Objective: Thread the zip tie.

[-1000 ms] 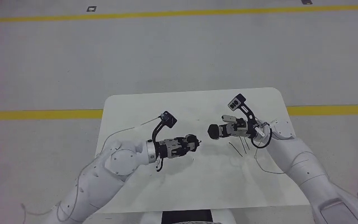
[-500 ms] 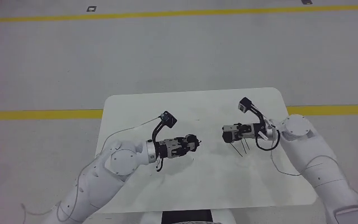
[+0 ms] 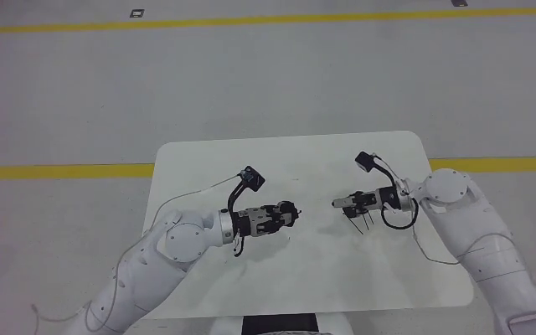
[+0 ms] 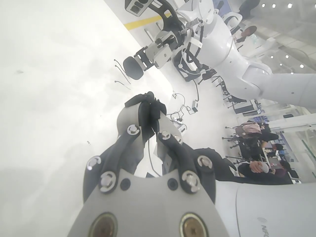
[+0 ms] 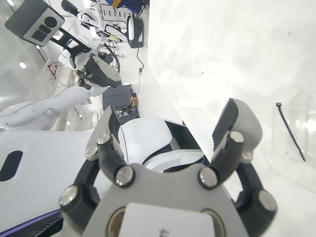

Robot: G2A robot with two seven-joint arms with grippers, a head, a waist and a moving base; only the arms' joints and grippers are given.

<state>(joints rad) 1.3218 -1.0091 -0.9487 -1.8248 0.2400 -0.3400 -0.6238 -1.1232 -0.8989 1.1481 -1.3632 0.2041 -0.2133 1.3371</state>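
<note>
My left gripper [image 3: 291, 212] [image 4: 148, 104] hovers over the middle of the white table [image 3: 251, 159], its fingers pressed shut on a small black piece [image 4: 149, 94], apparently the head of a zip tie. To its right, my right gripper [image 3: 338, 203] [image 5: 170, 122] stands open with nothing between its fingers [image 5: 228, 122]. It is just above a few loose black zip ties [image 3: 361, 222] [image 4: 122, 71] lying on the table. One loose zip tie [image 5: 290, 131] lies flat beside the right gripper. A gap separates the two grippers.
The table's front edge [image 3: 335, 311] is straight, and both arms reach in over the table's edges. Bare tabletop [image 3: 276, 167] stretches beyond the grippers toward the far edge. A yellow floor line [image 3: 75, 171] runs past the table.
My right gripper has drawn back to the right, away from the left gripper, and turned to hover by the loose zip ties. The left arm has kept still.
</note>
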